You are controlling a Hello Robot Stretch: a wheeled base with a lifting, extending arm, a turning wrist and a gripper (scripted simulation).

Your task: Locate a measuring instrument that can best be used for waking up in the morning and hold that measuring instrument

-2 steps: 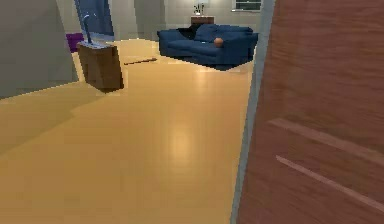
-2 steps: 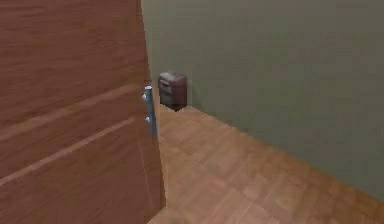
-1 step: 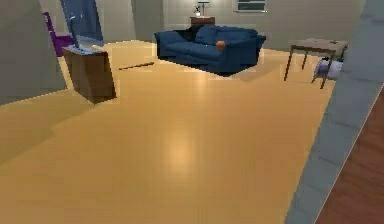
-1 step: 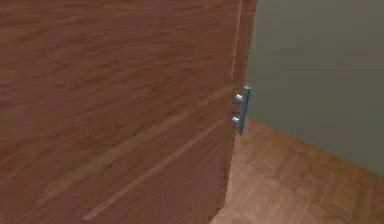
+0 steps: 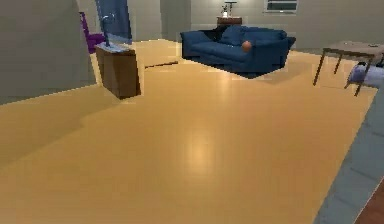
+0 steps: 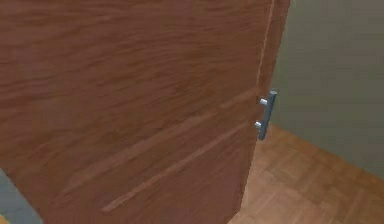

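A small dark object stands on a dark side table at the far wall, behind the blue sofa; I cannot tell what it is. A flat pale thing lies on top of a small brown cabinet at the forward view's left.
A wide wooden floor stretches ahead. An orange ball rests on the sofa. A wooden table stands at the right, a purple chair at the far left. In the arm side view a brown wooden door with a metal handle stands close by.
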